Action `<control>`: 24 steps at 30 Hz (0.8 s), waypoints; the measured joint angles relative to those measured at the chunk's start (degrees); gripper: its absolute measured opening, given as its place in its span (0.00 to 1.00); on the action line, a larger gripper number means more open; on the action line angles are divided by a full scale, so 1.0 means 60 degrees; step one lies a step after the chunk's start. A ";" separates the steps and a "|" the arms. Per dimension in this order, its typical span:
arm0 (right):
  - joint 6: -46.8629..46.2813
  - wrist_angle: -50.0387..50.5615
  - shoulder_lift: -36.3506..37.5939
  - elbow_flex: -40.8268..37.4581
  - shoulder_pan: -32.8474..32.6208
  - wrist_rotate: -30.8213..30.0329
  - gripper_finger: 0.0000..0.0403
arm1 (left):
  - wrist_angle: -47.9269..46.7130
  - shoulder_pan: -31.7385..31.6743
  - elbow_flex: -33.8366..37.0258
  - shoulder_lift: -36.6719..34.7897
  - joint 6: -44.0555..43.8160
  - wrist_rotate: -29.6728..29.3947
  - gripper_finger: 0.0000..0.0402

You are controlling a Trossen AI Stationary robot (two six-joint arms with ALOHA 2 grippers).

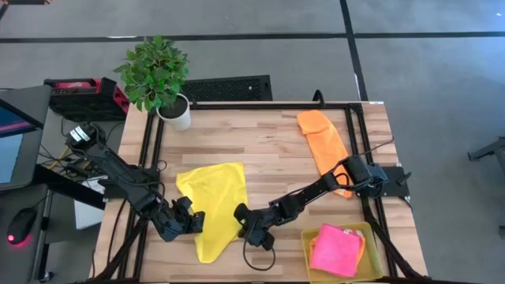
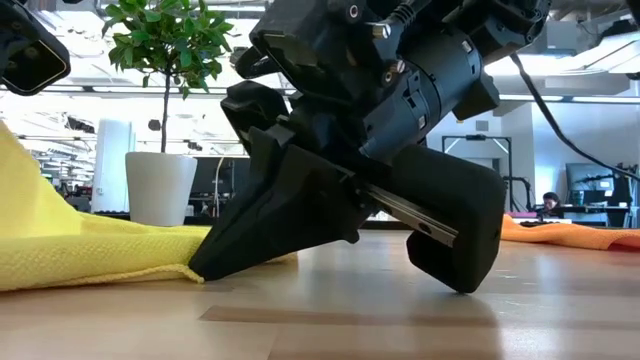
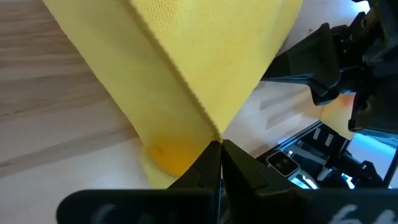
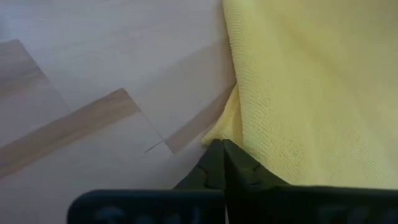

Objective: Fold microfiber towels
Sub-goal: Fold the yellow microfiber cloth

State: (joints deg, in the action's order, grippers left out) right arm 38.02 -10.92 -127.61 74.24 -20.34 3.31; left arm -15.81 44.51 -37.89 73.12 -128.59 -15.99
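Note:
A yellow microfiber towel (image 1: 215,207) lies crumpled on the wooden table, left of the middle. My left gripper (image 1: 194,222) is shut on the towel's left side, which rises off the wood (image 2: 22,190). My right gripper (image 1: 241,214) is shut at the towel's right edge, down at the table top. An orange towel (image 1: 323,138) lies flat at the far right. A pink towel (image 1: 336,249) sits folded in a yellow tray (image 1: 312,237) near the front right. My left gripper pinches a gathered point of the yellow towel (image 3: 214,127) between its two shut fingers (image 3: 205,168). From there the cloth fans out wide and is drawn fairly taut, with this part raised clear of the table. My right gripper pinches the yellow towel's right edge (image 4: 225,127) between its shut fingertips (image 4: 233,163), where the cloth turns under in a small fold. The fingers slant down from the table's right side. The held edge (image 2: 190,268) lies on the table top.
A potted plant (image 1: 162,83) stands at the far left corner. Black frame rails (image 1: 355,142) run along the table's sides. Bare wood lies between the yellow towel and the orange one.

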 joint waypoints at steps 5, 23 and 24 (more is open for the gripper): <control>-0.0008 0.0286 0.0097 0.0000 0.0000 -0.0040 0.02 | 0.0000 0.0000 0.0000 0.0000 -0.0005 0.0008 0.00; -0.1104 0.5066 0.2813 -0.0050 0.0117 -0.0122 0.00 | -0.0647 -0.0381 0.0000 -0.0002 -0.0180 0.0033 0.00; -0.1115 0.5206 0.2972 -0.0040 0.0117 -0.0208 0.00 | -0.0709 -0.0460 0.0003 0.0000 -0.0098 0.0030 0.00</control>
State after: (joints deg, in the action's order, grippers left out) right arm 31.33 20.32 -109.78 74.00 -19.64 2.06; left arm -20.07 41.75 -37.87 73.12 -129.18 -15.81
